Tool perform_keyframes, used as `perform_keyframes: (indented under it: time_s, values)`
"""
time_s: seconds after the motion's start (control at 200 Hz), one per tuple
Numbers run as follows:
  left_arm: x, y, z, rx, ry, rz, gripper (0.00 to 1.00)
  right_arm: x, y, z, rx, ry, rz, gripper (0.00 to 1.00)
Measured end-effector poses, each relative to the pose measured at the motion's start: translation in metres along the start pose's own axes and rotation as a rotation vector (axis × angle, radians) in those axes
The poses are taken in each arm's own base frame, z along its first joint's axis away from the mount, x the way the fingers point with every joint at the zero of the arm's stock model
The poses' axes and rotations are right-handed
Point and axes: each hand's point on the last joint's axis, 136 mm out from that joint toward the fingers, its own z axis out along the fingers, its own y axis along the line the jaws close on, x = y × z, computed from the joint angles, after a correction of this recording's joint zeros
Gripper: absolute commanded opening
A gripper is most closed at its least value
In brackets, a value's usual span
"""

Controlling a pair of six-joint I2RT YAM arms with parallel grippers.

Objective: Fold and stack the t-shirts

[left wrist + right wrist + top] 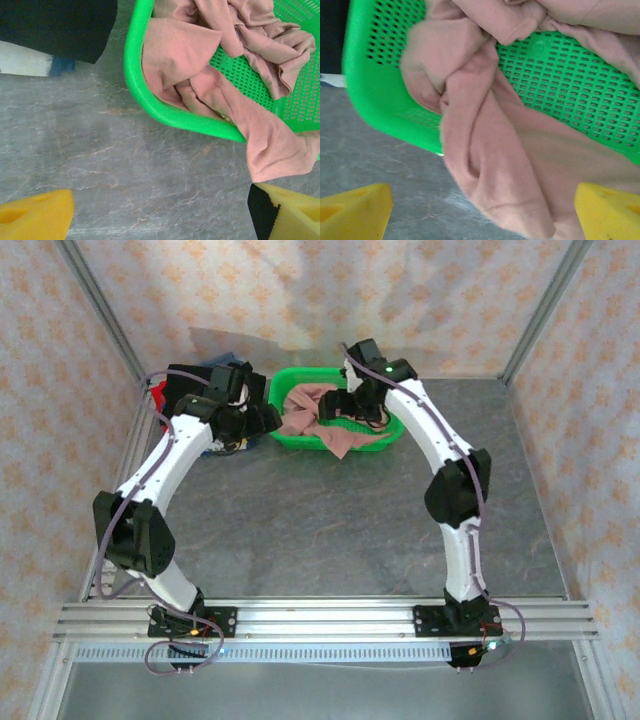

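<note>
- So, there is one green mesh basket [132, 65] on the grey tabletop [100, 165], at the upper middle of the top view.
- One dusty-pink t-shirt [490, 150] lies crumpled inside the basket. One fold spills over the near rim and hangs down onto the tabletop.
- One pile of folded shirts sits at the upper left of the top view, just left of the basket and apart from it.
- Three colours can be counted in the pile. The black shirt [55, 25] is on top, the blue-and-white patterned shirt [30, 64] peeks out beneath it, and the red shirt [157, 392] shows at the pile's left edge.
- Two arms reach toward the basket, one from each side.
- The left gripper [160, 220] hovers above bare tabletop just before the basket's left corner. Its two yellow fingers [35, 215] are spread wide and hold nothing.
- The right gripper [480, 215] hangs over the near rim of the basket with its two fingers far apart. The draped pink fold lies between them and brushes the right-hand finger in the frame. The fingers are not clamped on it.
</note>
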Motion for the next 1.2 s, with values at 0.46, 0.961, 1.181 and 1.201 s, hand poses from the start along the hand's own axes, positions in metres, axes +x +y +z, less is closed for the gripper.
perform_keyframes:
  time_s: [0.46,0.961,1.181,1.201]
  values:
    - [0.002,-0.019,0.005,0.053,-0.004,-0.031,0.90,0.023,-0.022,0.057,0.059,0.144,-0.016,0.48]
    - [0.014,0.009,0.071,-0.052,0.070,-0.122,0.89,-0.019,0.010,-0.007,-0.034,-0.066,0.051,0.00]
    - [0.011,0.019,0.098,-0.107,0.085,-0.152,0.86,-0.034,0.059,-0.185,-0.204,-0.407,0.011,0.00]
    - [0.009,0.019,0.100,-0.108,0.083,-0.153,0.86,-0.032,0.063,-0.204,-0.220,-0.439,0.005,0.00]
